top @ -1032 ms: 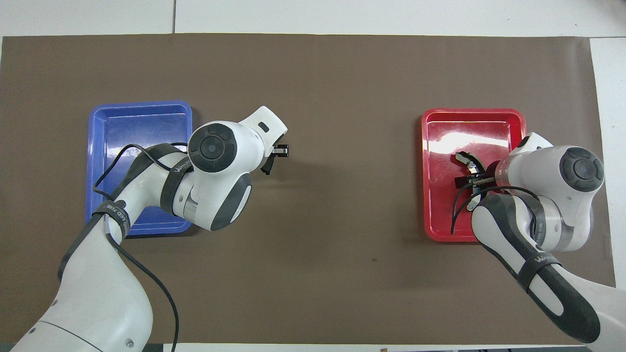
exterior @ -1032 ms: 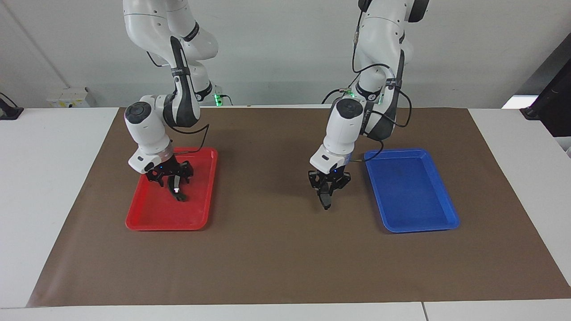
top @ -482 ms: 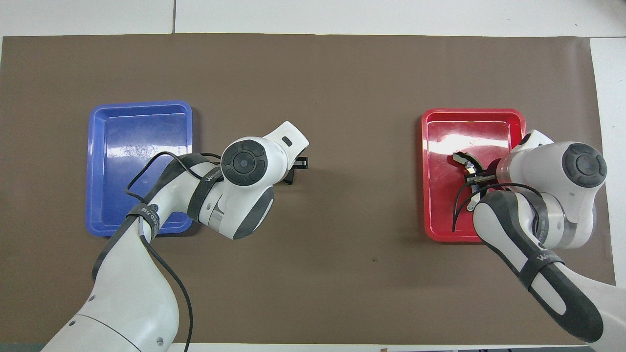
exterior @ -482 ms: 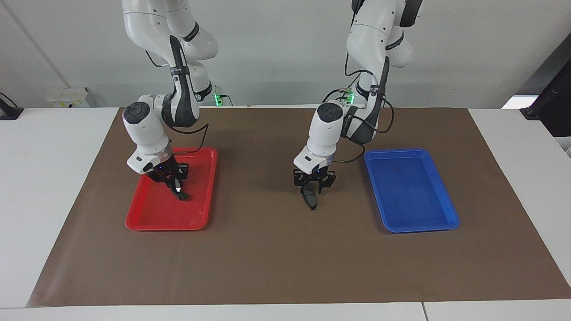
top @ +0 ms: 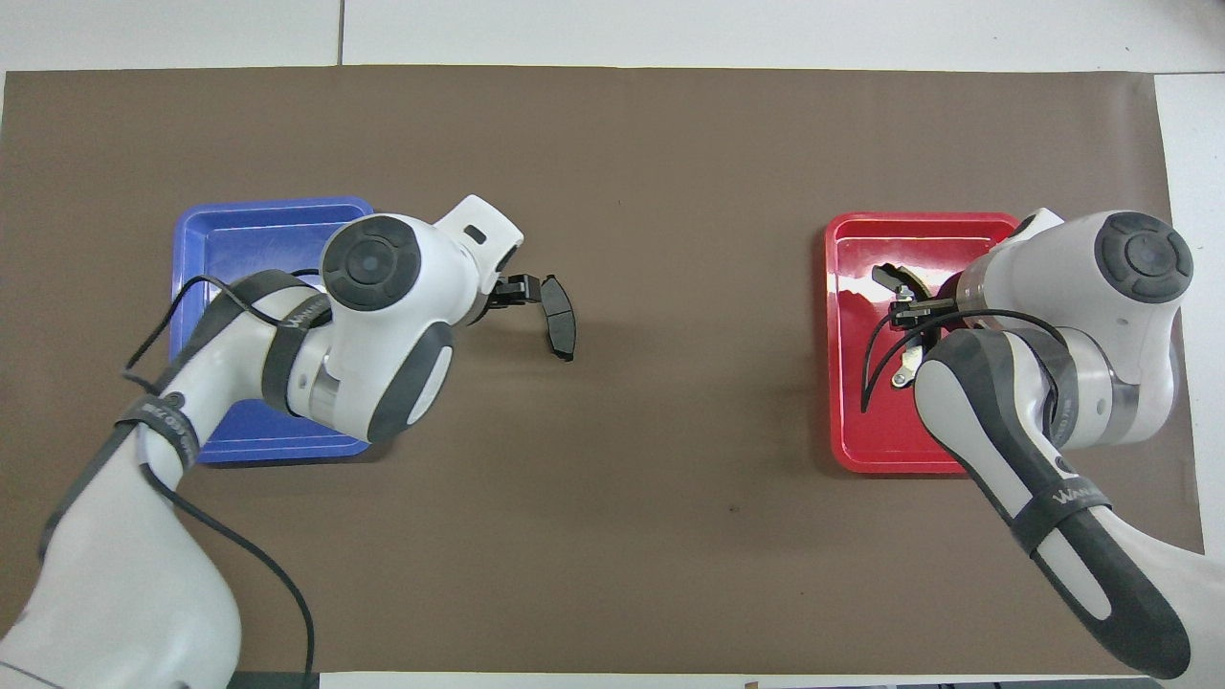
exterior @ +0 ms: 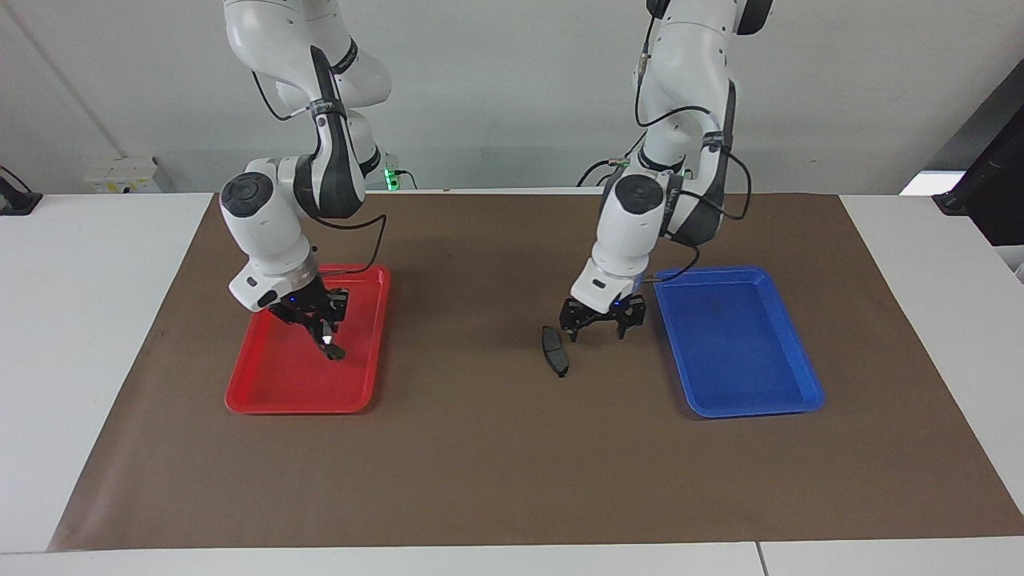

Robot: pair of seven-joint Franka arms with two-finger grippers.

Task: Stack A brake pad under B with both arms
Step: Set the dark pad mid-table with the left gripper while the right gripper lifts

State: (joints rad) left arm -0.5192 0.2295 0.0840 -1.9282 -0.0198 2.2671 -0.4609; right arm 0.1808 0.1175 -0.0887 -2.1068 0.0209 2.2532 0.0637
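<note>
While the A brake pad lies on the brown mat at centre frame, both arms hover.
Left gripper, jaws apart, hangs beside it; right gripper clamps B above the red tray, centre-left.

You're looking at two glossy white arms with dark grey joint caps and bands, loose black cables looped along them, and black grippers.

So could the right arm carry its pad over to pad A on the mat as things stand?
Probably yes. A brake pad lies flat on the mat; the left pincer is open beside it. The right pincer holds B over the red tray, open mat between.
</note>
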